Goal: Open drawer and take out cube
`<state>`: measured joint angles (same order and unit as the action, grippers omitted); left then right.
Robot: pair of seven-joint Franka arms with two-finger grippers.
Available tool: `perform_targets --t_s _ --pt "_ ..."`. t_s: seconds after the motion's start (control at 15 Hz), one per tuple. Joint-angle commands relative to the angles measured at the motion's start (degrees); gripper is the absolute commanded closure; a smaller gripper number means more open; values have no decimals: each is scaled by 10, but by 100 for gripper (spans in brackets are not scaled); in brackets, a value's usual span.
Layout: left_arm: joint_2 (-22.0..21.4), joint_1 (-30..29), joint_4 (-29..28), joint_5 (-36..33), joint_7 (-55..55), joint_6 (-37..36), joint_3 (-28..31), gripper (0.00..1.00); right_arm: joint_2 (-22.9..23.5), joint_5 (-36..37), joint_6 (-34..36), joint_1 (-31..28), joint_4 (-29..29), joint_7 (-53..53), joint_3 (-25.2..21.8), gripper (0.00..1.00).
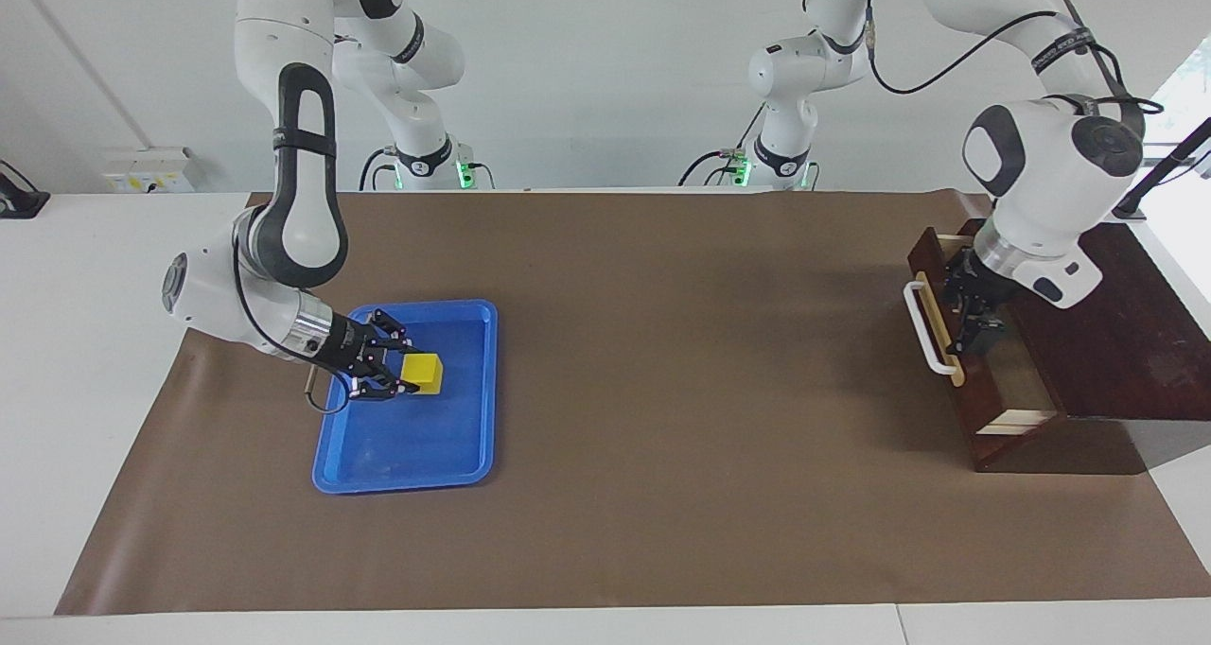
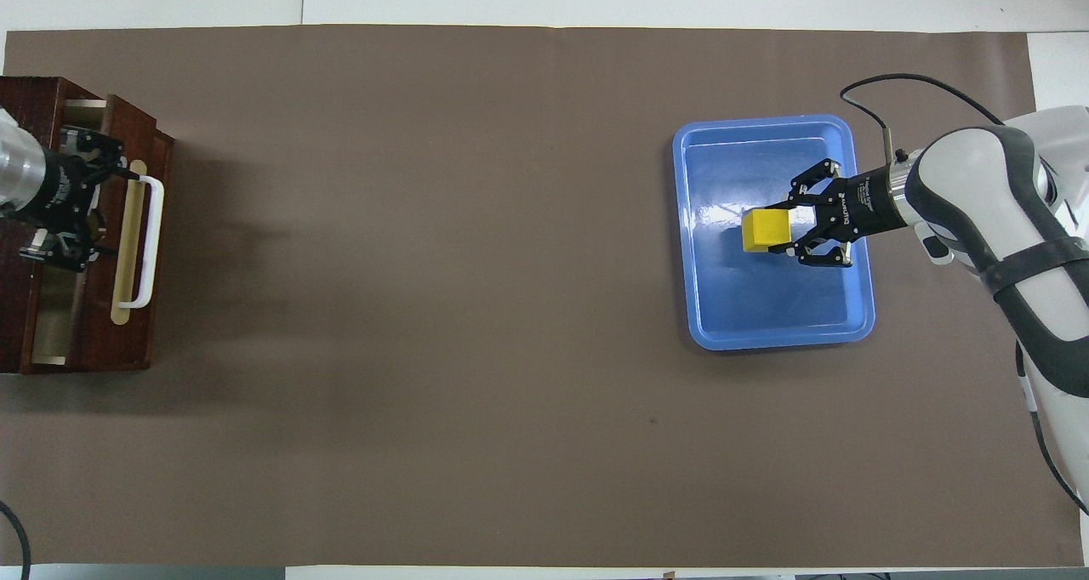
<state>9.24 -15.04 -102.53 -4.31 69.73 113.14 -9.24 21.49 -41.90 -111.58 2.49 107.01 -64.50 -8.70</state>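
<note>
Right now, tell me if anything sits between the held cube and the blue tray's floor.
Nothing visible does. The right gripper holds the cube over the blue tray, whose floor under it is bare.

Glossy blue plastic tray point(image 2: 859, 325), matt brown paper-like table cover point(image 1: 662, 342), dark polished wooden drawer point(image 1: 979, 418), smooth yellow cube point(image 2: 764, 230).

We see glossy white arm shells with dark grey joint bands, silver wrist rings, black linkage grippers, black cables trailing behind.
</note>
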Motion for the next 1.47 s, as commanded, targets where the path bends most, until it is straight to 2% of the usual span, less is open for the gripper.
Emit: perform_targets --t_s 0.0,0.2,0.47,0.53,0.6,0.8,0.87,1.13,1.4 --pt "-7 -38 -21 -15 -49 18 -1 0 -29 -10 -18 -13 45 51 4 100" --pt "-6 -40 -15 -15 -54 8 -2 0 -31 -13 -32 -16 60 69 4 100" --pt "-12 19 42 -14 -35 -90 -7 0 -33 -15 -40 -18 62 68 4 100" --pt "-20 32 54 -14 -38 -109 -7 0 -33 -15 -41 -17 65 68 4 60" --pt "-34 40 58 -12 -41 -125 -8 0 -33 -15 -44 -17 65 66 4 26" --pt "-64 54 58 -4 -107 -165 -17 0 -33 -14 -33 -20 56 61 4 3" --pt "-74 61 58 -4 -157 -180 -20 0 -35 -14 -21 -25 51 61 4 0" --pt "-103 82 63 16 -336 -224 -21 0 -63 -6 20 -23 24 27 3 0" --pt "-88 102 94 18 -525 -280 -11 0 -124 57 61 -16 6 17 4 0"
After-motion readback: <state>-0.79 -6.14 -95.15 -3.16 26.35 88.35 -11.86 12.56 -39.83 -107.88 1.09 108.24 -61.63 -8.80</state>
